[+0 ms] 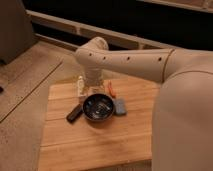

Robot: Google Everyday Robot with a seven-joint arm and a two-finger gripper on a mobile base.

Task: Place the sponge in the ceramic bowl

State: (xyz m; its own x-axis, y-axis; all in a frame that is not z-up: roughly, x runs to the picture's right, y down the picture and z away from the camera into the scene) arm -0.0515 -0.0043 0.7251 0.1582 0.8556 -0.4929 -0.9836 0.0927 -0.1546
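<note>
The dark glossy ceramic bowl (97,108) sits in the middle of the wooden table (100,145). Touching or almost touching its right rim lies the small blue-grey sponge (120,106), flat on the wood. My white arm reaches in from the right, bends at the elbow and points down. The gripper (94,93) hangs just over the bowl's far rim, to the left of the sponge and apart from it. Nothing can be seen held in it.
A flat black bar (74,113) lies left of the bowl. A small white jar (80,86) stands behind the bowl on the left, and an orange item (111,89) lies behind it on the right. A speckled floor surrounds the table, and my white body fills the right side.
</note>
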